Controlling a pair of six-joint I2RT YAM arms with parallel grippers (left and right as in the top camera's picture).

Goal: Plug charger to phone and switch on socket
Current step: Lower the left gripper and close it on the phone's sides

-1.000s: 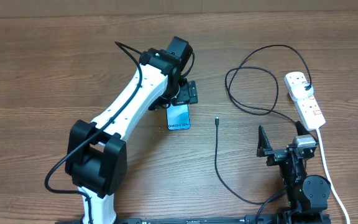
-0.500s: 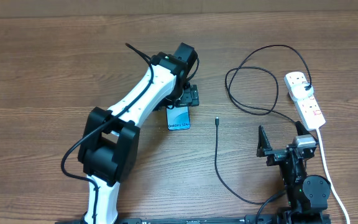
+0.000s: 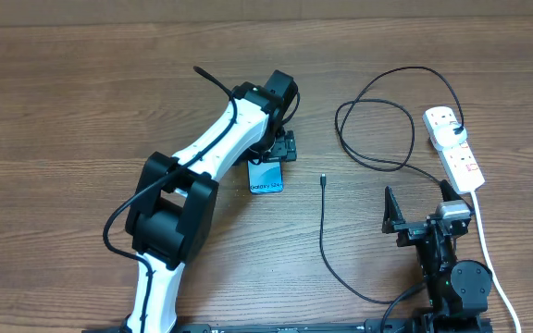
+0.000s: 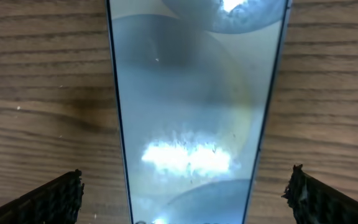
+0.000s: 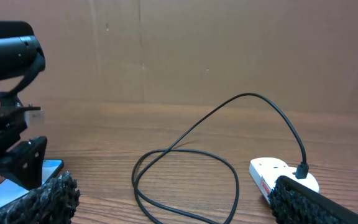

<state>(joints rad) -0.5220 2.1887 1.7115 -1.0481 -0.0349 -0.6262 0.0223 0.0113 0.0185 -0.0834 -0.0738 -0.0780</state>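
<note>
At centre of the overhead frame: phone (image 3: 266, 176) lies flat on the table (image 3: 63, 111), screen up and lit. The left gripper (image 3: 276, 148) hangs over its upper end. In the left wrist view the jaws stand wide apart, one on each side of the phone's long edges, with bare wood showing between each jaw and the glass. No contact, nothing held.

Right of the phone: the charger (image 3: 321, 227) runs down the frame, and its connector (image 3: 323, 178) lies loose near the phone, not touching it. The rest loops toward the upper right and reaches the socket (image 3: 458, 153) at the right edge.

Lower right: right gripper (image 3: 417, 205) is parked, jaws spread, empty, clear of the charger.

Step in hand, as I read it: secure the phone before plugging.

Notes for doing it well:
- Centre the jaws across the phone's width so both meet the edges together and the phone does not skid or twist.
- Clamp the side edges only and leave the port end free. Which end has the port cannot be told here.
- Grip the connector just behind its tip, in line with the phone's long axis.
- Socket switches not yet addressed.
</note>
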